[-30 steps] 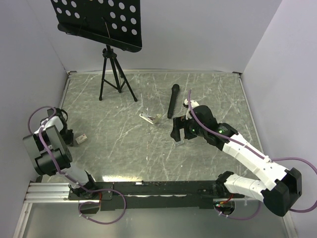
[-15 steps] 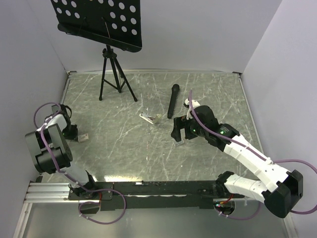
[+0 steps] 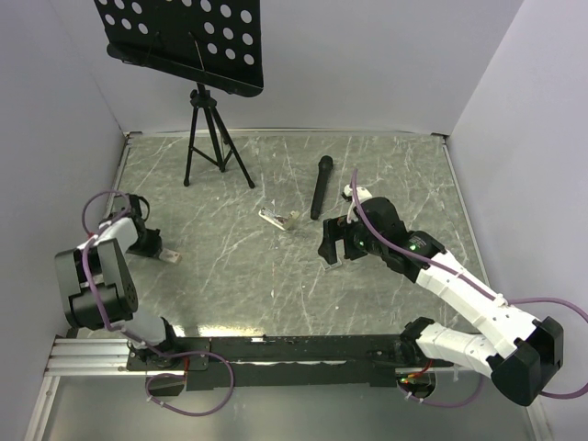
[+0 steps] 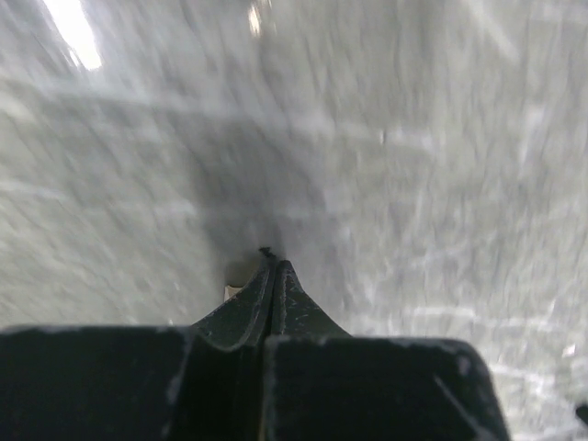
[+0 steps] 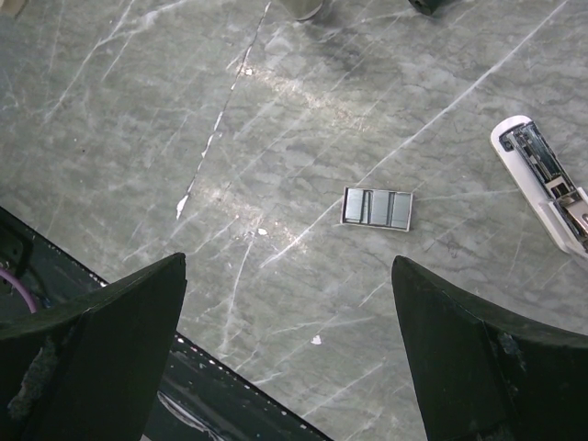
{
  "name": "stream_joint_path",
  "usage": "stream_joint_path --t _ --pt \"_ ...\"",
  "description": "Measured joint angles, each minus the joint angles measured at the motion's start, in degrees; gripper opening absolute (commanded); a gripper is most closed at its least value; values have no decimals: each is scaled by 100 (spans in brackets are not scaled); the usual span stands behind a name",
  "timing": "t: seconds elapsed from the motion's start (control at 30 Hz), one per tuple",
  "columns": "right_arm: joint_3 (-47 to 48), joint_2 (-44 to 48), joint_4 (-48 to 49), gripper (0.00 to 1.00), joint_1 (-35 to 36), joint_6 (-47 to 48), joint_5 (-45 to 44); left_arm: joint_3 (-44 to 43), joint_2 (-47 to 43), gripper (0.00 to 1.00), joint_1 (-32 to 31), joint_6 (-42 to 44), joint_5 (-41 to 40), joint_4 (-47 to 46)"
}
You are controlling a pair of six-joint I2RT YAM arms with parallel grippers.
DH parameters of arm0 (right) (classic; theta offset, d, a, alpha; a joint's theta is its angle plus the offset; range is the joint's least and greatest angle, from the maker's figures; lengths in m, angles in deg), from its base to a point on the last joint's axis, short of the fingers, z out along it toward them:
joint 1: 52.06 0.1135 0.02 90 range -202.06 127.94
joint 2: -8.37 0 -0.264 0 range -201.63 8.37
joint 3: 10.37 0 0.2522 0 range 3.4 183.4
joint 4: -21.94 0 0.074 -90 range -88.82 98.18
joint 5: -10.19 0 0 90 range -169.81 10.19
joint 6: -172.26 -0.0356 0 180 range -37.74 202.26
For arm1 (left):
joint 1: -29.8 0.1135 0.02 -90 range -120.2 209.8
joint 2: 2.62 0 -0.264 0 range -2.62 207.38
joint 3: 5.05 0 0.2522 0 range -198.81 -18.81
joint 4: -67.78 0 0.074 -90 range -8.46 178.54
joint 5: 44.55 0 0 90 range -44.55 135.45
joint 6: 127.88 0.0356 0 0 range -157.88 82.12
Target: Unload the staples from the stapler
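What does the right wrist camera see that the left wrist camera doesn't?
Only the right wrist view: a little block of staples, a white stapler at the right edge, and the right end effector wide open. Only the left wrist view: the left end effector shut, with a small pale blurry thing at its tip. Both: the grey marbled table.

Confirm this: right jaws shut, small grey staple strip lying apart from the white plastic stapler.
Not shut: the right wrist view shows the right jaws wide open. The small grey staple strip does lie apart from the white plastic stapler.
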Motion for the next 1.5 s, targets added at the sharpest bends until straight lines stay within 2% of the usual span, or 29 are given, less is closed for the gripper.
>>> stream_joint_path --t 0.17,0.33,0.47,0.6,0.9,1.0,1.3,1.5 --pt "-4 2 7 100 0 -2 2 389 -420 1 -470 -140 232 57" --pt "-7 4 13 100 0 -2 2 861 -1054 1 -1202 -479 398 380" --pt "-81 15 42 100 0 -2 2 968 -1685 1 -1939 -817 417 719" --pt "-111 22 44 100 0 -4 4 964 -2214 1 -2371 -1021 420 776" --pt "-271 87 92 100 0 -149 -52 815 -2312 1 -2424 -1252 -719 1484" --pt "-273 -55 98 100 0 -177 -101 769 -2096 1 -2424 -1250 -968 1513" --pt "-295 -149 101 100 0 -177 -127 743 -1235 1 -2424 -975 -1010 1119" --pt "-295 -151 101 100 0 -175 -138 595 -861 1 -2426 -745 -737 723"
